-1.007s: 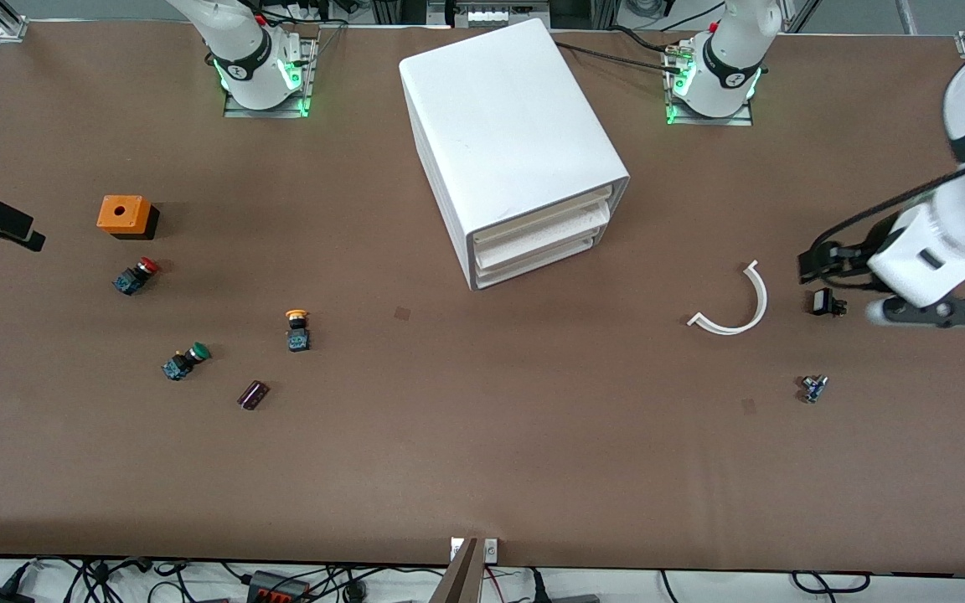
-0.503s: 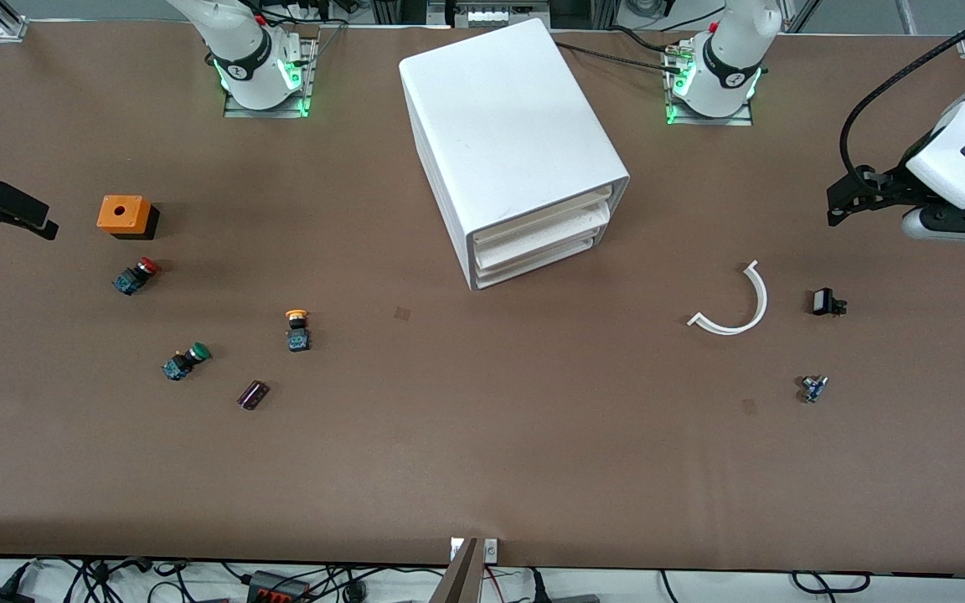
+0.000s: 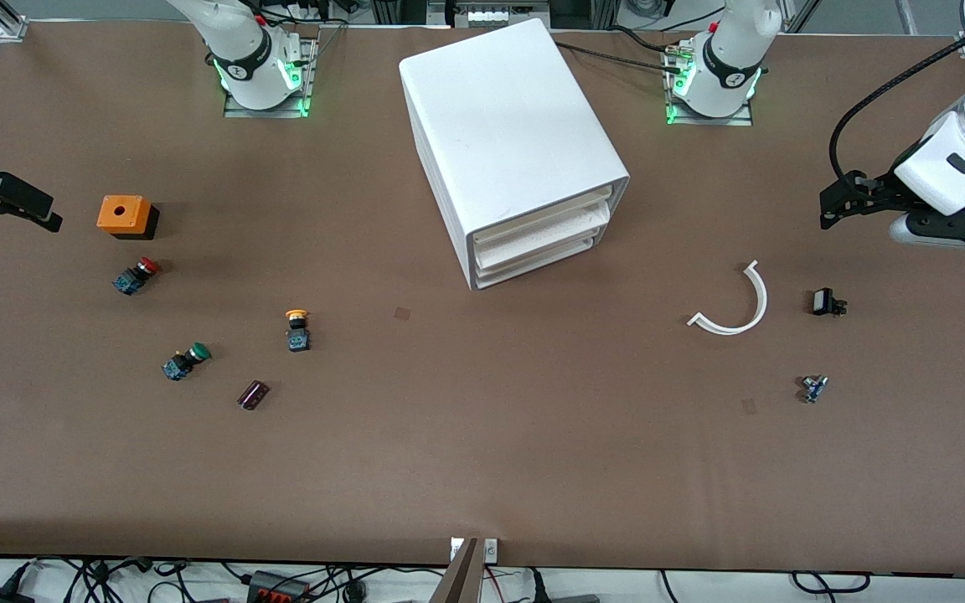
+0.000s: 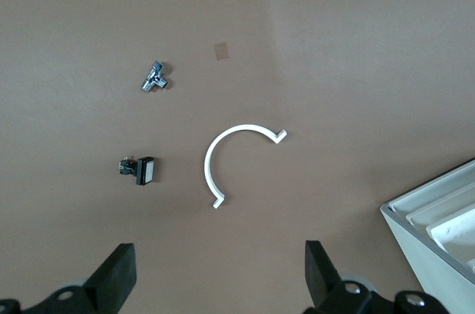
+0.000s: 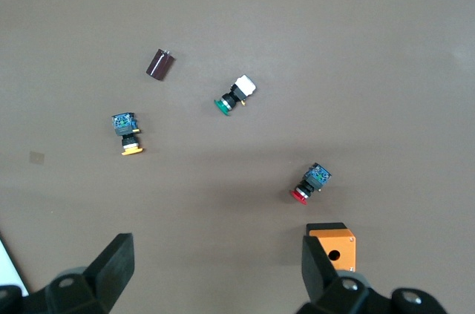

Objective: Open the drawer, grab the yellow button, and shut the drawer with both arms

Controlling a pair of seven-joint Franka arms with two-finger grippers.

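Since a second ago the left gripper (image 3: 826, 213) rose a little, high over the left arm's end of the table, the right gripper (image 3: 47, 219) crept inward; both jaws wide open, empty. Nothing done yet: drawer (image 3: 543, 222) shut, yellow button (image 3: 297, 328) on the table near the right arm's end. No readable labels

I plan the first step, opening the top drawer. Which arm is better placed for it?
Probably left. The left tool hangs open toward the left arm's end of the table, and its wrist view already shows the cabinet. The drawer is shut. The right tool is open over the buttons.
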